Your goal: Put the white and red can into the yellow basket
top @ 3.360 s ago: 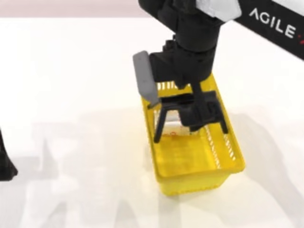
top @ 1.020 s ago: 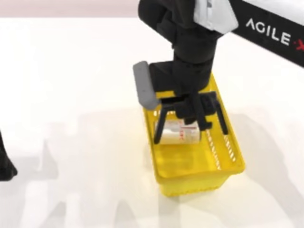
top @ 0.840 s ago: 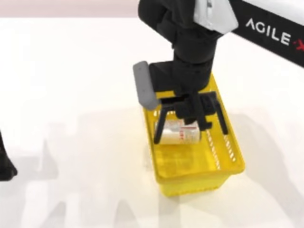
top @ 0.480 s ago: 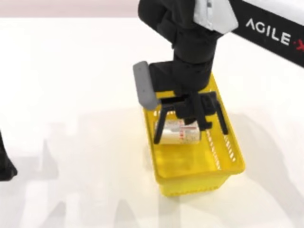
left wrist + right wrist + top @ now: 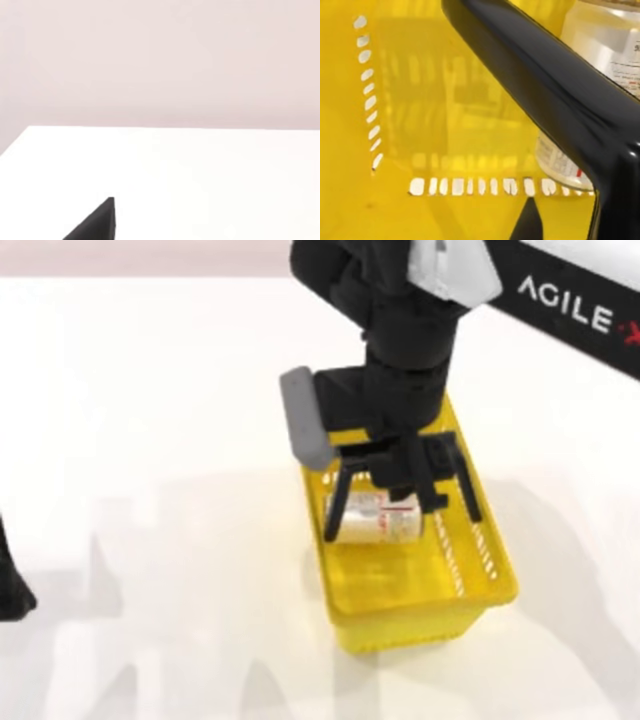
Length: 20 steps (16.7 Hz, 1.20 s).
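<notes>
One white and red can [image 5: 377,519] lying inside yellow basket [image 5: 480,585] at centre frame, right pincer [image 5: 400,502] released above it, black handle [image 5: 340,495] alongside, left arm parked at lower-left edge, only its pincer tip seen.

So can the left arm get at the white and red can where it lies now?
Probably not. The white and red can lies inside the yellow basket, with the right tool directly over it, while the left arm sits parked at the table's far left edge.
</notes>
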Each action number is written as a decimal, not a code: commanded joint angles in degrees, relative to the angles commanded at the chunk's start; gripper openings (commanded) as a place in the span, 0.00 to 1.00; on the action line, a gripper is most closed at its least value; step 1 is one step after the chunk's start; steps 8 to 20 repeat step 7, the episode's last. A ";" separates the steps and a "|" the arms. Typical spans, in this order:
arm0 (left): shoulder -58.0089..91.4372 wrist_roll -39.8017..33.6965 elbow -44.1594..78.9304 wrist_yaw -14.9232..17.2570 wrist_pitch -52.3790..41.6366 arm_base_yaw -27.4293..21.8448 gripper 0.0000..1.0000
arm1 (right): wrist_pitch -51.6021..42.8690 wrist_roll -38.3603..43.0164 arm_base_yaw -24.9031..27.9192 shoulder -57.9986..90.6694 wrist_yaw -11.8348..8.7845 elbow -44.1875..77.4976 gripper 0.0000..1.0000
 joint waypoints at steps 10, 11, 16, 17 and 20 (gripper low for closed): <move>0.00 0.00 0.00 0.00 0.00 0.00 1.00 | -9.99 -1.82 -1.55 -0.96 0.00 9.11 0.00; 0.00 0.00 0.00 0.00 0.00 0.00 1.00 | -9.99 -1.82 -1.55 -0.96 0.00 9.11 0.00; 0.00 0.00 0.00 0.00 0.00 0.00 1.00 | -9.99 -1.82 -1.55 -0.96 0.00 9.11 0.00; 0.00 0.00 0.00 0.00 0.00 0.00 1.00 | -9.99 -1.82 -1.55 -0.96 0.00 9.11 0.00; 0.00 0.00 0.00 0.00 0.00 0.00 1.00 | -9.99 -1.82 -1.55 -0.96 0.00 9.11 0.00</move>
